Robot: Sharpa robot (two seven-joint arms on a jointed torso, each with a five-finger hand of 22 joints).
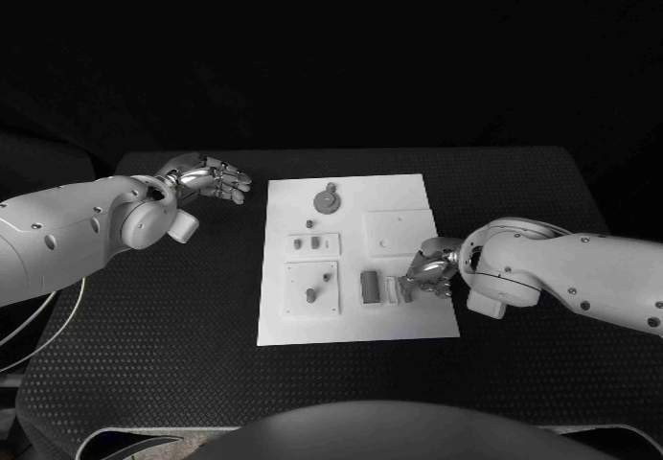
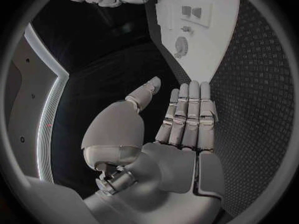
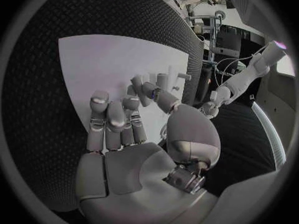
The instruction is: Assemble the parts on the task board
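1. Task board (image 1: 400, 321) is lying mid-table, grey parts (image 1: 376, 287) sitting on it.
2. We are seeing our right hand (image 1: 431, 267) hovering over those parts, fingers curled, grasp unclear.
3. Our left hand (image 1: 210, 179) is floating beside the board's far corner, fingers straight, holding nothing.

Under the right hand (image 1: 431, 269), glossy silver metal, the task board (image 1: 387, 324) is showing smooth matt white, beside a rough, dimpled black tabletop (image 1: 166, 316).

One white task board (image 1: 354, 316) lies on one black counter (image 1: 166, 316); two robot hands, left (image 1: 215, 179) and right (image 1: 431, 268), are over it.
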